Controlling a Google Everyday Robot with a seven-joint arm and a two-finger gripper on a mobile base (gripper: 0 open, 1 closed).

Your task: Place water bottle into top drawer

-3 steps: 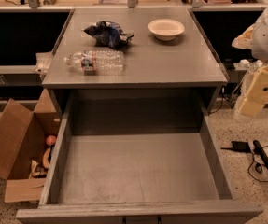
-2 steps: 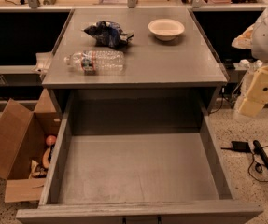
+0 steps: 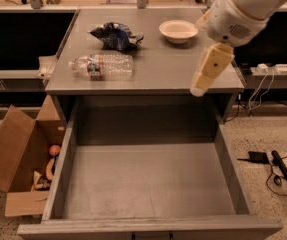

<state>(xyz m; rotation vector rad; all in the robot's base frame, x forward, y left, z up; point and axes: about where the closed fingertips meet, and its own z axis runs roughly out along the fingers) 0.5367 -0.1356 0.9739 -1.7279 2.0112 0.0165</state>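
Gripper [image 3: 200, 86] hangs over the right front edge of the cabinet top [image 3: 163, 69], holding nothing; it is fully open. At far left a cardboard box [image 3: 13, 149] sits on the floor beside the cabinet. The bottle [image 3: 103, 65] lies on its side on the top's left part, well apart from the gripper, with a snack bag [image 3: 115, 35] just behind it and a bowl [image 3: 178, 30] farther right. The drawer [image 3: 148, 184] stands open below. As I judge the risks, an off-centre nudge could roll the round bottle off the near edge, or the ribbed plastic could slip from a grip taken too near one end.
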